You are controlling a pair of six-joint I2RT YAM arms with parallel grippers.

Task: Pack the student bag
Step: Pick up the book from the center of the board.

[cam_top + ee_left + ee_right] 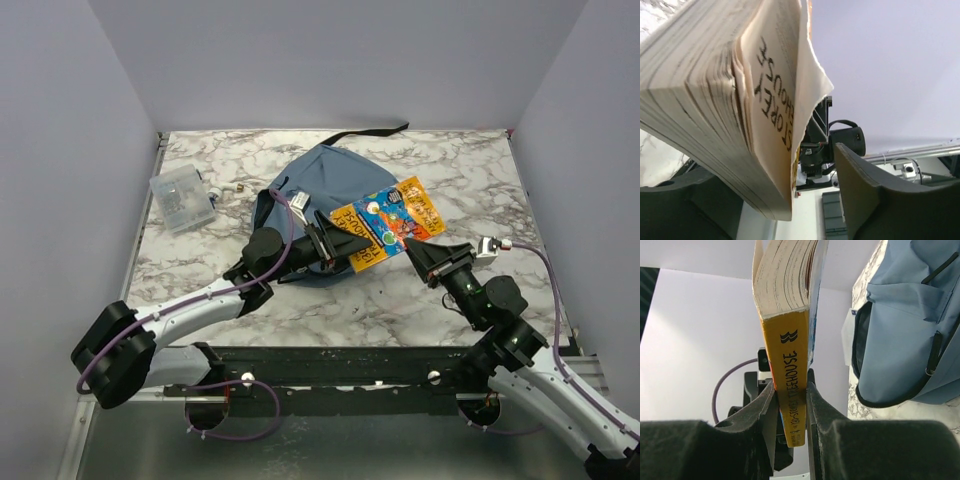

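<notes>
The student bag (325, 185) lies flat mid-table, dusty blue with black zippers; its open edge also shows in the right wrist view (905, 315). A thick paperback book (385, 225) with a yellow, colourful cover is held in the air just in front of it. My right gripper (428, 258) is shut on the book's yellow spine (790, 385). My left gripper (338, 245) stands open around the book's other end (765, 175): the page block (705, 100) sits between the jaws, and a gap separates it from the right finger (865, 195).
A clear plastic box (182, 198) and a small white item (240, 188) lie left of the bag. A black strap (370, 131) trails toward the back wall. Walls close in the table on three sides.
</notes>
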